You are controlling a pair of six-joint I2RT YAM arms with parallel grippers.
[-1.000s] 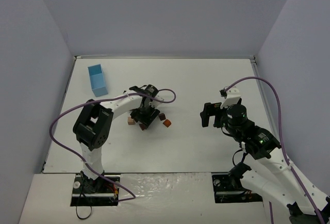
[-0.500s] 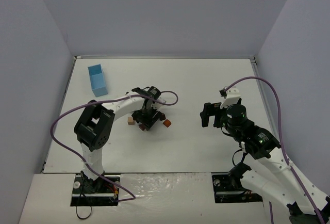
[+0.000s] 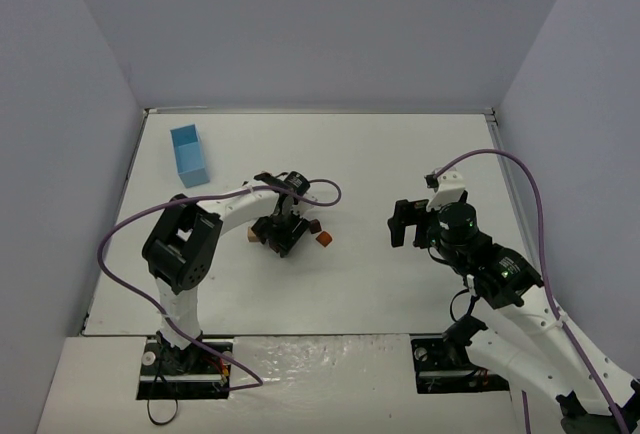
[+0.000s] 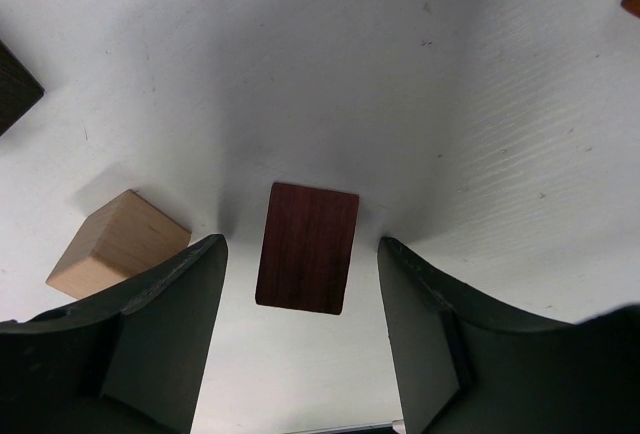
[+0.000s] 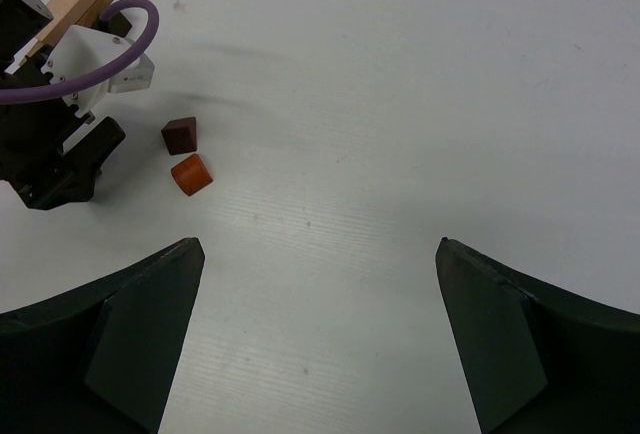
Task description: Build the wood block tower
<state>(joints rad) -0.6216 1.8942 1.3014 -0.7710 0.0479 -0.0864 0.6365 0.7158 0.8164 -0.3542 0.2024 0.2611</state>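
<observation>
My left gripper (image 4: pixel 302 254) is open and points down at the table, with a dark reddish-brown bar (image 4: pixel 307 224) lying flat between its fingers, untouched. A light tan cube (image 4: pixel 118 242) lies just outside the left finger, and a very dark block (image 4: pixel 15 84) sits at the left edge. In the top view the left gripper (image 3: pixel 280 234) hides the bar; a brown cube (image 3: pixel 314 225) and a reddish-orange block (image 3: pixel 324 239) lie just right of it. My right gripper (image 3: pixel 405 224) is open and empty, apart to the right. No stacked tower shows.
A light blue box (image 3: pixel 188 155) stands at the far left of the table. The right wrist view shows the brown cube (image 5: pixel 181 135), the orange block (image 5: pixel 191 174), a tan block (image 5: pixel 75 4) and the left arm's wrist (image 5: pixel 60 144) with its purple cable.
</observation>
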